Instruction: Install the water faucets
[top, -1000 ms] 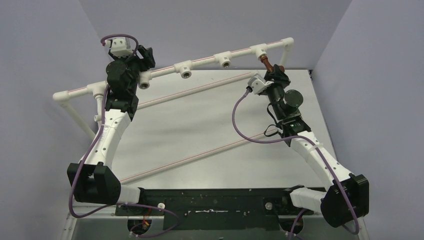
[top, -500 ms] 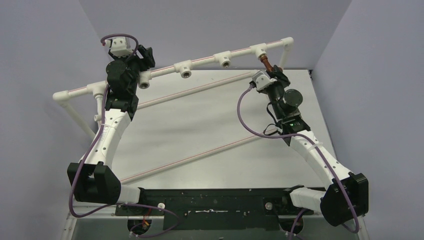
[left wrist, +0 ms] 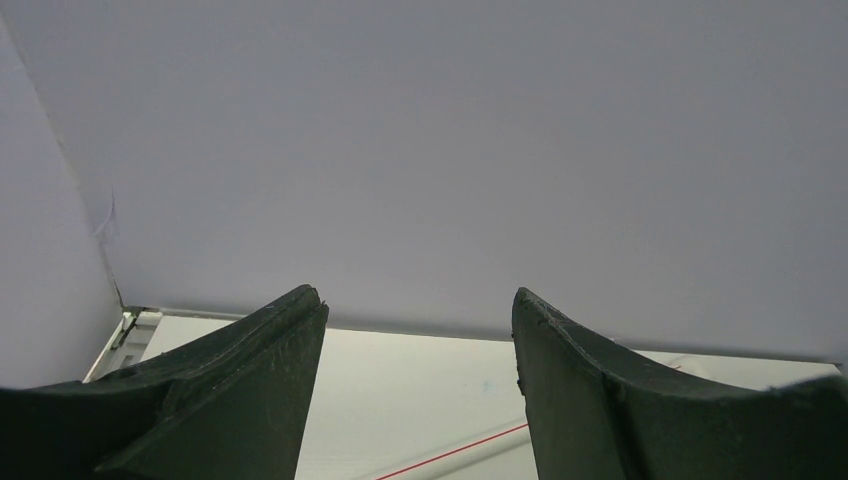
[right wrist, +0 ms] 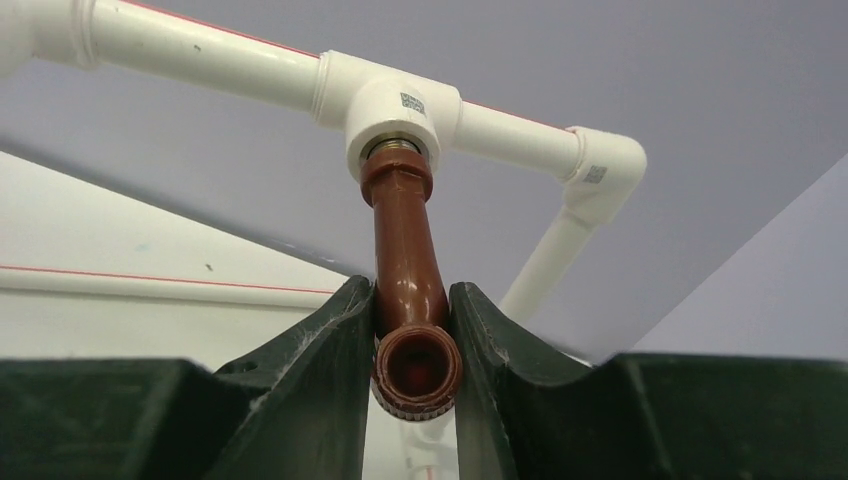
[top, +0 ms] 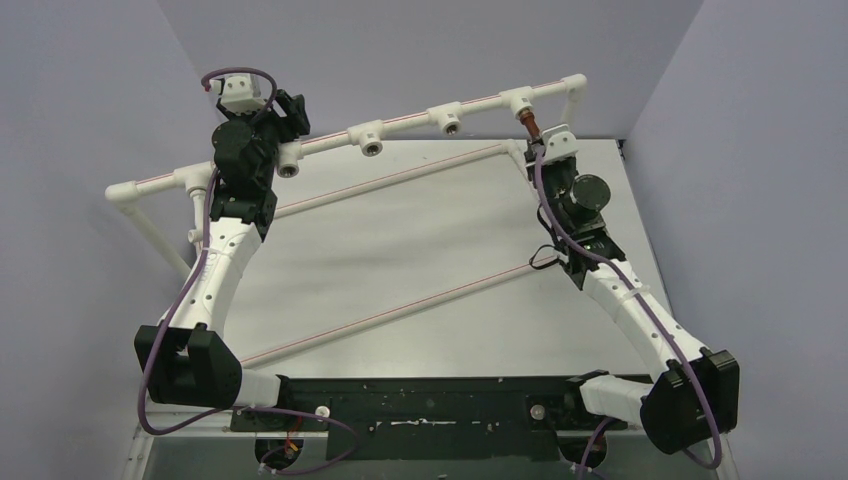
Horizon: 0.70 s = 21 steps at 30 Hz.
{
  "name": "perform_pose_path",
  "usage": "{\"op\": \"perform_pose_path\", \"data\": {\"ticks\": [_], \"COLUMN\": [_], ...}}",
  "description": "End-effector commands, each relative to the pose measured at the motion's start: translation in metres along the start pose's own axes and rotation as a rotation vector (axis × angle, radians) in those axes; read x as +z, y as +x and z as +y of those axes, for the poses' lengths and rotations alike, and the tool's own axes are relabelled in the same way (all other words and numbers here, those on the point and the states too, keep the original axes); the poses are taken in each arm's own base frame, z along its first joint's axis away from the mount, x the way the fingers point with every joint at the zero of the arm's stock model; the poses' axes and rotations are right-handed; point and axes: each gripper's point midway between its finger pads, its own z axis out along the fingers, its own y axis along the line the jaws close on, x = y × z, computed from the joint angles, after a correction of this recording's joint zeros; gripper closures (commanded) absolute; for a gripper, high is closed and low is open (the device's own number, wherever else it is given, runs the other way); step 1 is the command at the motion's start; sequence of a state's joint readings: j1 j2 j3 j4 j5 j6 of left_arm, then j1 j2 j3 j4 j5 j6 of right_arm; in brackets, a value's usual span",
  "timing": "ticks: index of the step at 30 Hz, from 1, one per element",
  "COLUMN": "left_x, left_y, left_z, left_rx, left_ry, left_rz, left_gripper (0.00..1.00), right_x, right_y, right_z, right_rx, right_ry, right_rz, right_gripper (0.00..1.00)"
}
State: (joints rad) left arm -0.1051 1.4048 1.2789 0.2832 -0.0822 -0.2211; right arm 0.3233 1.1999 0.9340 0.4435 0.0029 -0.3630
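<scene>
My right gripper (right wrist: 412, 300) is clamped on the reddish-brown faucet (right wrist: 403, 240), whose upper end sits in the tee socket (right wrist: 392, 110) of the white pipe frame (top: 410, 123) (seemingly threaded in, though I can't see how far). My left gripper (left wrist: 418, 310) hangs with jaws apart, empty.

I see a reddish-brown faucet (right wrist: 405, 250) centre frame, a white pipe frame (right wrist: 200, 45) with thin red stripes, lavender-grey walls (right wrist: 680, 70) behind.
</scene>
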Motion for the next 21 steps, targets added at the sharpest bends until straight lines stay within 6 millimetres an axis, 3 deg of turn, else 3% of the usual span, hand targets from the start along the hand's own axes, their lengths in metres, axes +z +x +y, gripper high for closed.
{"op": "perform_pose_path", "data": {"ticks": [1,11,21], "left_x": [-0.013,-0.013,-0.013], "left_y": [0.123,0.123,0.121], "left_z": [0.031,0.030,0.030], "left_rx": [0.046,0.044,0.044], "left_ry": [-0.086,-0.084,-0.081], "left_rz": [0.361,0.362,0.360], "left_gripper": [0.34,0.34,0.34], "right_x": [-0.002,-0.002,-0.001], "right_y": [-0.062,-0.071,-0.073], "right_z": [-0.014,-0.017,-0.018], "right_rx": [0.269,0.662,1.176], "right_ry": [0.023,0.037,0.016], "right_rz": [-0.156,-0.132,-0.128], "right_gripper": [1.00,1.00,1.00]}}
